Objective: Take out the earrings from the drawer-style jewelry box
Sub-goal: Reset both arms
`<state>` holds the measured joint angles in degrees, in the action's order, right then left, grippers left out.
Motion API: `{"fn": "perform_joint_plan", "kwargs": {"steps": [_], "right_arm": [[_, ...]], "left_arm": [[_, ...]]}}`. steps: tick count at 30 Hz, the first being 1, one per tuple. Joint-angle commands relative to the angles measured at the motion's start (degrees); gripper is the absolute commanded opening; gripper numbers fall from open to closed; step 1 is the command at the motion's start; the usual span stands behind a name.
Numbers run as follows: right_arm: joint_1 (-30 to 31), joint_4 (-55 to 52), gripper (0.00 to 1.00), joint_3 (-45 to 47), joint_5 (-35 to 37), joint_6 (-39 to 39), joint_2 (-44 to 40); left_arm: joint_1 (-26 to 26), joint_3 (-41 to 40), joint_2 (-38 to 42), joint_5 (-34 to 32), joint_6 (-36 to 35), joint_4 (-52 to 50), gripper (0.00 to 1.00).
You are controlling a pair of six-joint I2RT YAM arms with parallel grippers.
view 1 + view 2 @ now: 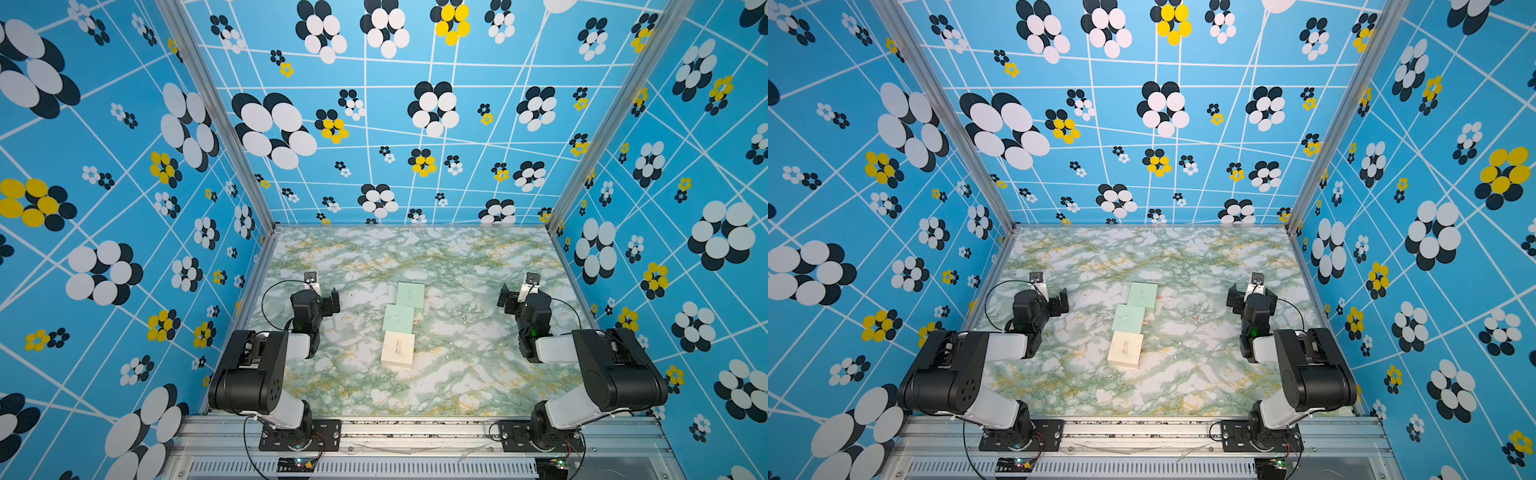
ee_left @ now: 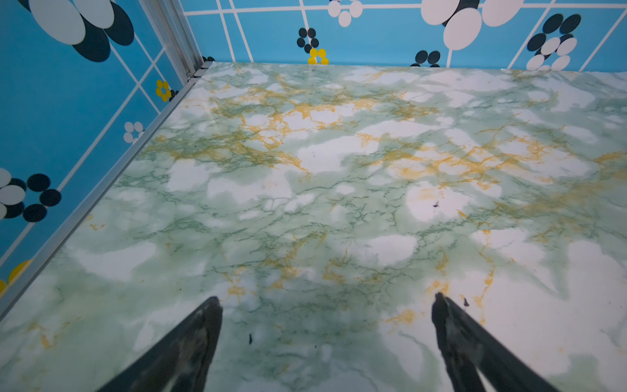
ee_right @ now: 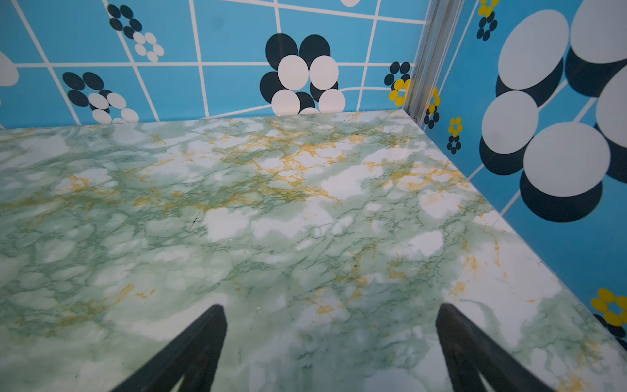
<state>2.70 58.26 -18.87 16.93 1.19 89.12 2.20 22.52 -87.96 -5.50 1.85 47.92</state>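
Holding left claw [image 2: 327, 302] and right claw [image 3: 330, 310] spread wide, empty, over bare desk [image 2: 305, 203]. Leaving earrings [image 1: 464, 319] glinting loose on the marbling between the middle mint-green jewelry box [image 1: 398, 318] and the right claw. Risking losing such tiny bits in busy veining, or flicking them away while pinching.

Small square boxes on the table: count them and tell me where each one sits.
3, in a close row on the table: the far mint-green box at the far end, the middle mint-green box next, the cream box at the near end. Nothing seems to hide another.
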Motion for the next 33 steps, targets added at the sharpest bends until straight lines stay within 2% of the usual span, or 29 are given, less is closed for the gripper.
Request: {"fn": "perform_joint_plan", "kwargs": {"steps": [1, 8, 33], "right_arm": [[0.20, 3.86, 1.00, 1.27, 3.97, 1.87, 0.63], [0.19, -0.12, 1.00, -0.96, 3.48, 1.87, 0.70], [0.16, -0.66, 1.00, -1.25, 3.46, 1.80, 0.64]], "left_arm": [[-0.26, -0.16, -0.31, 0.90, -0.86, 3.16, 0.99], [-0.29, -0.12, -0.35, 0.89, -0.88, 3.18, 0.99], [-0.32, -0.29, -0.13, 1.07, -0.79, 3.31, 0.99]]}}
